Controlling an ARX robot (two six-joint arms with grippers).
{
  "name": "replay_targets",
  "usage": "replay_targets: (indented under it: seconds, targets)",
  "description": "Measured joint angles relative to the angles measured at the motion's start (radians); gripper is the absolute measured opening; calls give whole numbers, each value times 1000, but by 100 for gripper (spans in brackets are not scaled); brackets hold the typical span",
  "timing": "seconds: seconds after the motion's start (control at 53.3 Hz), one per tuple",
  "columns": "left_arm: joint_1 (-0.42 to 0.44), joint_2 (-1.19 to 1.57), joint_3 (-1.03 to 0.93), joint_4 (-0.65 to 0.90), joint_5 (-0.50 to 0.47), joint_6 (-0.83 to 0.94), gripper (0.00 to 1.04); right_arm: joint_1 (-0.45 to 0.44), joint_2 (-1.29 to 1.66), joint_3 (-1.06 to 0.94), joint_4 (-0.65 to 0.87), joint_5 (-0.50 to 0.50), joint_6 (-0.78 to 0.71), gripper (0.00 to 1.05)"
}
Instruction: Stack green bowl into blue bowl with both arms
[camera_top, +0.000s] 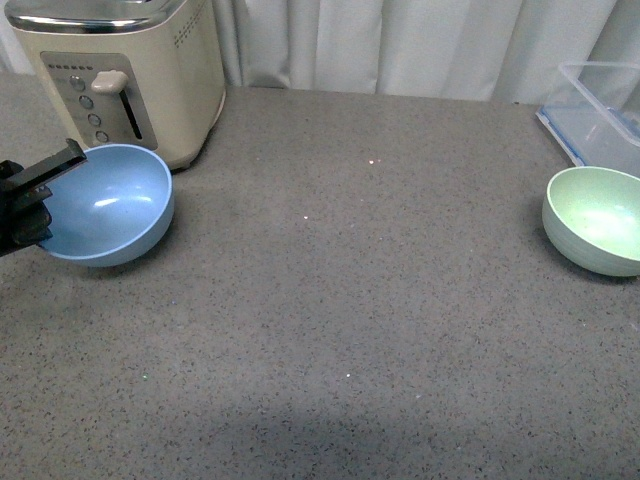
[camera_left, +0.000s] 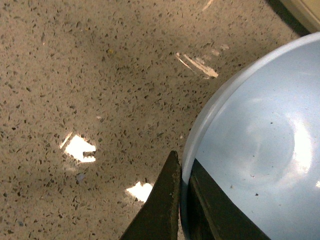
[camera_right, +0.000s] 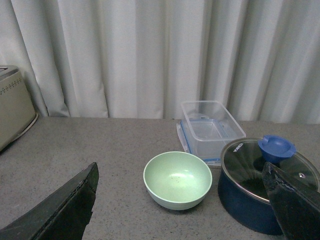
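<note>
The blue bowl (camera_top: 108, 205) sits tilted at the far left of the grey table, in front of the cream toaster. My left gripper (camera_top: 38, 200) is shut on its left rim. In the left wrist view one finger (camera_left: 160, 205) is outside the bowl (camera_left: 260, 150) and the other inside, pinching the rim. The green bowl (camera_top: 598, 220) stands upright at the far right edge. My right gripper (camera_right: 182, 210) is open and wide apart, some way short of the green bowl (camera_right: 177, 179), which shows between its fingers. The right arm is out of the front view.
A cream toaster (camera_top: 125, 70) stands right behind the blue bowl. A clear plastic container (camera_top: 605, 110) sits behind the green bowl. A dark blue pot with a glass lid (camera_right: 260, 185) stands beside the green bowl. White curtains hang behind the table.
</note>
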Motion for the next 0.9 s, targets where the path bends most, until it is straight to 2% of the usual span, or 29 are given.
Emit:
replay_targets:
  seconds: [0.094, 0.169, 0.319, 0.469, 0.544, 0.694, 0.901]
  targets:
    - [-14, -28, -8, -25, -8, -4, 4, 0, 0, 0, 0, 0, 0, 96]
    - [-66, -120, -38, -61, -11, -23, 4, 0, 0, 0, 0, 0, 0, 96]
    - [-285, -165, 6, -119, -31, -91, 4, 0, 0, 0, 0, 0, 0, 96]
    - [-447, -23, 105, -183, -24, -140, 4, 0, 0, 0, 0, 0, 0, 96]
    - [-501, 41, 167, -217, -27, -154, 4, 0, 0, 0, 0, 0, 0, 96]
    - [-543, 106, 264, -267, -40, -166, 4, 0, 0, 0, 0, 0, 0, 96]
    - [-548, 127, 316, -292, -49, -166, 4, 0, 0, 0, 0, 0, 0, 96]
